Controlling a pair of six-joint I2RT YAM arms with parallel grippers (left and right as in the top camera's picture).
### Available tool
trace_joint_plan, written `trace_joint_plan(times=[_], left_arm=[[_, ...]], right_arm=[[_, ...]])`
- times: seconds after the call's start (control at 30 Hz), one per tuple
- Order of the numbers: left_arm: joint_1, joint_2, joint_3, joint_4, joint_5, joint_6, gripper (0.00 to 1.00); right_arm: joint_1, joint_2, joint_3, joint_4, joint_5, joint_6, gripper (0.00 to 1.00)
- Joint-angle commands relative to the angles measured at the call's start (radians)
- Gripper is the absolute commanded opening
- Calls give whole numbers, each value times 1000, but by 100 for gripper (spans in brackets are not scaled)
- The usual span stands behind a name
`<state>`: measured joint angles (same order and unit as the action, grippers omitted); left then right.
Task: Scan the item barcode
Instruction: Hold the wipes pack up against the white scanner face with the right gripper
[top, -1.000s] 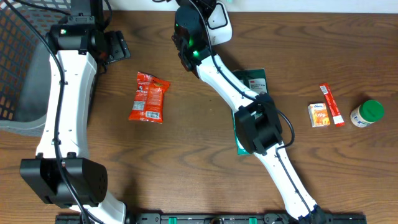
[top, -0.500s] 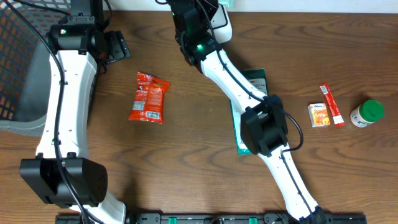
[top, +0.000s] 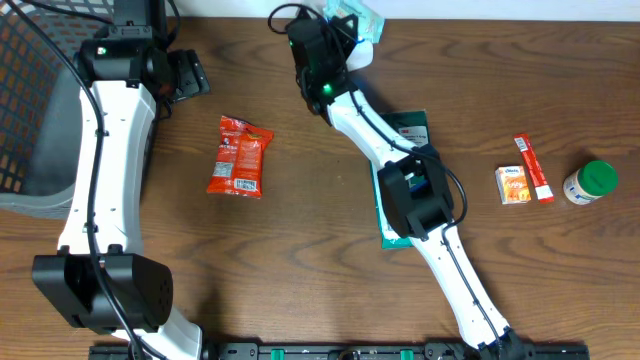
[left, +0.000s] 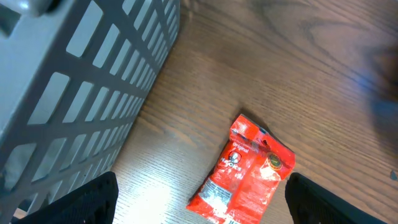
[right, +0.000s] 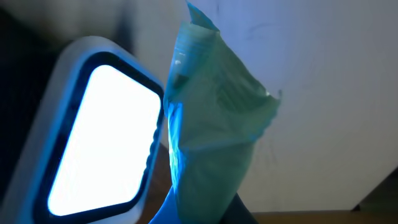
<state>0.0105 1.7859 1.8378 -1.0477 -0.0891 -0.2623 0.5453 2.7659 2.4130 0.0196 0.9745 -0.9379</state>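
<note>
Two arms, one busy. Right gripper (top: 338, 27) is clenched on a pale green pouch (top: 367, 18) and holds it up at the far edge of the worktop (top: 300, 270), about mid-width, right beside the scanner (top: 358, 50). In the right wrist view the pouch (right: 211, 130) hangs edge-on just next to the scanner window (right: 102, 140), which glows white-blue. Whether they touch I can't tell.

Step in hand, as I judge it: presenting the item to the reader. No barcode shows in any view, so which face carries it is unclear. The next move probably calls for a wrist turn to bring a flat face square to the lit window, with the grip kept firm because the film looks slippery.

Left gripper (top: 188, 76) is released, jaws wide and holding nothing, near the far left corner.

Materials:
- Pouch: thin, crinkly, soft plastic film, with a pinched top seam.
- Scanner: smooth white housing, rounded-rectangle window.
- Basket (left: 74, 93): grey rigid plastic grid, at the left edge.
- Red snack packet (top: 240, 157): glossy foil, flat and rectangular, left of centre.
- Green flat pack (top: 412, 128): partly under the right arm.
- Toward the right edge: a small orange box (top: 512, 185), a red stick sachet (top: 532, 168) and a white jar with a green lid (top: 590, 182).
- Worktop: dark wood grain.
</note>
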Motion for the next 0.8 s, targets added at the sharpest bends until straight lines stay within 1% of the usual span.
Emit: trace_joint_plan(times=[0.0, 0.17, 0.33, 0.43, 0.77], left_arm=[[0, -20, -3, -3, -17, -5, 86], [0, -20, -3, -3, -17, -5, 86], [0, -20, -3, -3, -17, -5, 86], [0, -20, -3, -3, -17, -5, 86], [0, -20, -3, -3, -17, -5, 86]], right_arm=[[0, -9, 12, -2, -32, 89, 1], [7, -9, 12, -46, -80, 128, 1], [11, -9, 12, -123, -142, 191, 1], [12, -9, 12, -136, -167, 234, 1], [12, -9, 13, -136, -172, 238, 1]])
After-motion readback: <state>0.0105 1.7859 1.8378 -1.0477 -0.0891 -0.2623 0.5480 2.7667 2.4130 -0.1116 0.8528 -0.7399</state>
